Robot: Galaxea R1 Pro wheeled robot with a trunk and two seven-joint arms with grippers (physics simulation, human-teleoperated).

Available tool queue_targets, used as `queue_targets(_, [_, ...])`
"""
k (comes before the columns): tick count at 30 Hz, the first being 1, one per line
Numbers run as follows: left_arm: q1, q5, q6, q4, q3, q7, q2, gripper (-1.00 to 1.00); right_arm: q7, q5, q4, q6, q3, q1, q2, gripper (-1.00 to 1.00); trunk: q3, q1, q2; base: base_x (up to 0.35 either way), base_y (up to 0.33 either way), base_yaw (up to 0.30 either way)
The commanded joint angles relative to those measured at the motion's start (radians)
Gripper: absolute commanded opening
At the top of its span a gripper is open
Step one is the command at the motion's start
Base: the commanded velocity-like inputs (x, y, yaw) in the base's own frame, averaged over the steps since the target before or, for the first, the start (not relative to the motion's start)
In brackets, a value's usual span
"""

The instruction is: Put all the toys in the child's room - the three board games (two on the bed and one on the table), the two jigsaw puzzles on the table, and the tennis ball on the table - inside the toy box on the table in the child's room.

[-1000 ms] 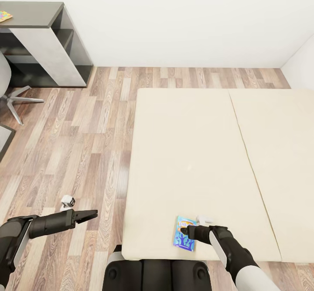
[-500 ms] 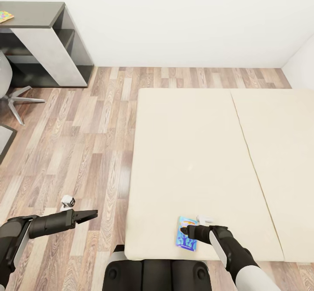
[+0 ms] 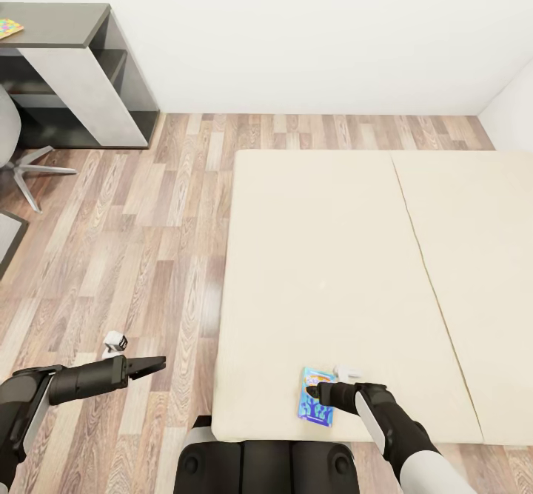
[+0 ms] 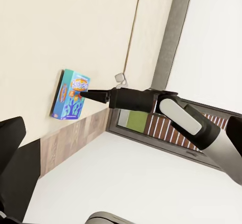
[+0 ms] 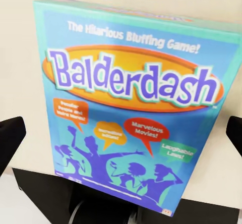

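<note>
A light blue board game (image 3: 314,404) with an orange oval logo lies flat near the front edge of the beige bed (image 3: 326,257). My right gripper (image 3: 311,390) hovers just over it and is open. In the right wrist view the box (image 5: 136,98) sits between the two spread fingers (image 5: 10,141). My left gripper (image 3: 152,364) hangs open over the wood floor, left of the bed, holding nothing. The left wrist view looks across at the board game (image 4: 70,95) and my right arm. A multicoloured jigsaw puzzle (image 3: 9,27) lies on the dark table (image 3: 59,24) at the far left.
A grey swivel chair (image 3: 18,168) stands by the table. Wood-plank floor (image 3: 148,242) runs between the table and the bed. White walls close the back and the right corner. My base sits against the bed's front edge.
The whole picture shifted slightly to the right a second ago, so the camera moved. Both grippers and the board game hold the same places.
</note>
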Motion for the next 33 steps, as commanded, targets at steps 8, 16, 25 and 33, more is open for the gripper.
queue_targets(8, [0.000, -0.001, 0.011, 0.000, 0.000, -0.004, 0.000, 1.00, -0.004, -0.009, -0.001, 0.007, 0.001, 0.000, 0.000, 1.00, -0.001, 0.001, -0.001, 0.000, 0.035, 0.000])
queue_targets(16, [0.000, -0.002, 0.011, 0.000, 0.000, -0.004, 0.000, 1.00, -0.004, -0.009, -0.001, 0.007, 0.001, 0.000, 0.001, 1.00, -0.001, 0.001, -0.001, 0.000, 0.080, 0.000])
queue_targets(25, [0.000, -0.002, 0.011, 0.000, 0.000, -0.004, 0.000, 1.00, -0.005, -0.009, -0.001, 0.008, 0.001, 0.000, 0.001, 1.00, -0.001, 0.001, -0.001, 0.000, 0.007, 0.000])
queue_targets(33, [0.000, -0.003, 0.011, 0.000, 0.000, -0.004, 0.000, 1.00, -0.005, -0.009, -0.001, 0.008, 0.001, 0.000, 0.001, 1.00, -0.001, 0.001, -0.001, 0.000, 0.051, 0.000])
